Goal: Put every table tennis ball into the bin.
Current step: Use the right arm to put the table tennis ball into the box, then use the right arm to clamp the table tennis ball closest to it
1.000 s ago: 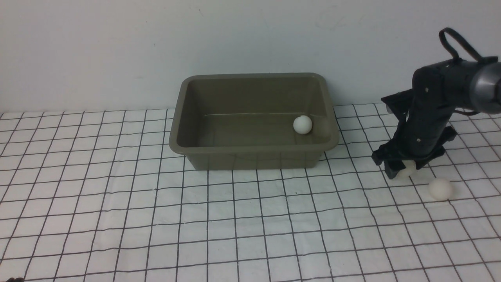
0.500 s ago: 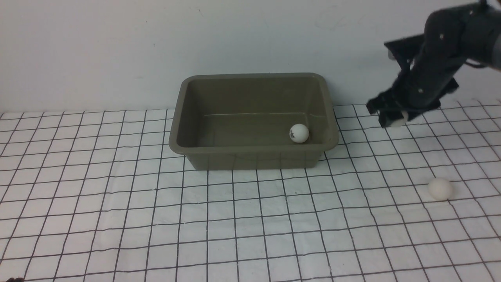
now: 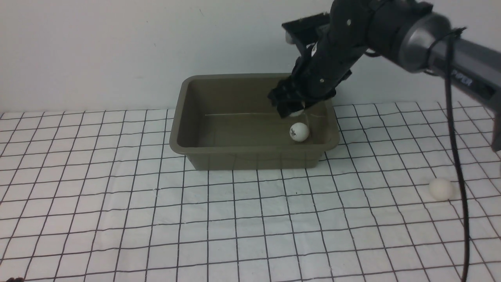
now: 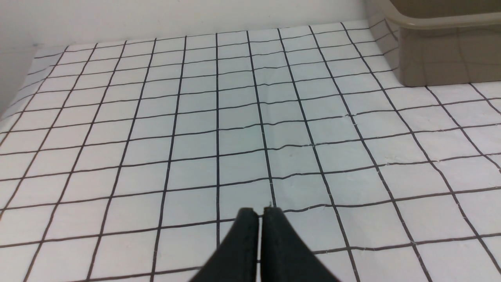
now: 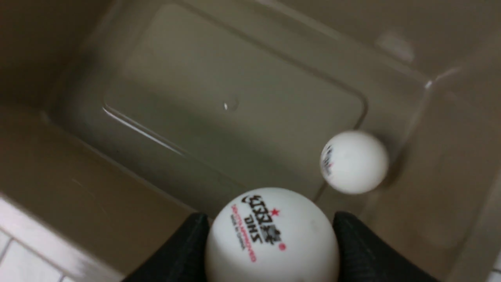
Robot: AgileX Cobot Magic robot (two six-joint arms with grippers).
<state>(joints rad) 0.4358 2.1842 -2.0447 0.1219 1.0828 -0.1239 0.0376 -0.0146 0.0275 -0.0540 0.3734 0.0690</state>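
Note:
The olive-brown bin (image 3: pixel 178 129) stands at the back of the checked table. One white table tennis ball (image 3: pixel 299 132) (image 5: pixel 354 161) rests on the bin's floor near its right wall. My right gripper (image 3: pixel 291 111) (image 5: pixel 270 239) hangs over the bin's right part, above that ball, shut on a second white ball (image 5: pixel 272 239) with printed lettering; in the front view only a sliver of this ball (image 3: pixel 296 113) shows under the fingers. A third white ball (image 3: pixel 440 189) lies on the table far right of the bin. My left gripper (image 4: pixel 259 213) is shut and empty, low over the cloth.
A white cloth with a black grid (image 3: pixel 250 219) covers the table. A pale wall (image 3: pixel 117 51) stands right behind the bin. In the left wrist view the bin's corner (image 4: pixel 438 51) is off to one side. The right arm's cable (image 3: pixel 456 156) hangs down at far right.
My right gripper lifted a ball off the table at right, rose, and swung left over the bin. The ball inside the bin rolled slightly and settled. The ball at far right stayed put.

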